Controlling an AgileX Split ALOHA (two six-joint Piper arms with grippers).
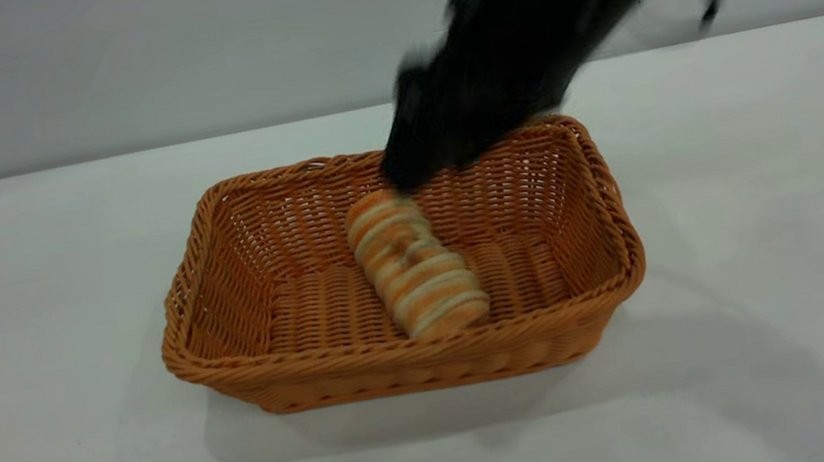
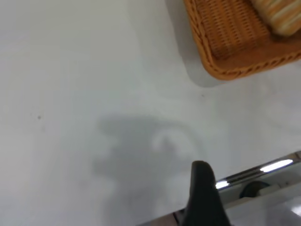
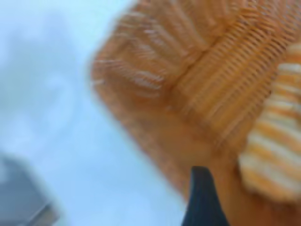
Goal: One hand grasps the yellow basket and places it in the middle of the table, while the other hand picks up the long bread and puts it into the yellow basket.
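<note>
The yellow basket [image 1: 255,231] stands in the middle of the white table [image 1: 22,326]. The long bread [image 1: 414,265] lies free on the basket's floor, its far end leaning towards the back wall. My right gripper [image 1: 410,165] is blurred with motion just above the bread's far end, at the basket's back rim, and holds nothing. In the right wrist view one black finger [image 3: 202,197] shows over the basket [image 3: 197,89], beside the bread [image 3: 275,150]. My left arm is outside the exterior view. One finger [image 2: 202,188] of its gripper hangs above bare table, apart from the basket's corner [image 2: 225,70].
A metal strip at the table's edge [image 2: 263,169] shows beside the left gripper. A pale wall [image 1: 105,65] runs behind the table. White tabletop lies on all sides of the basket.
</note>
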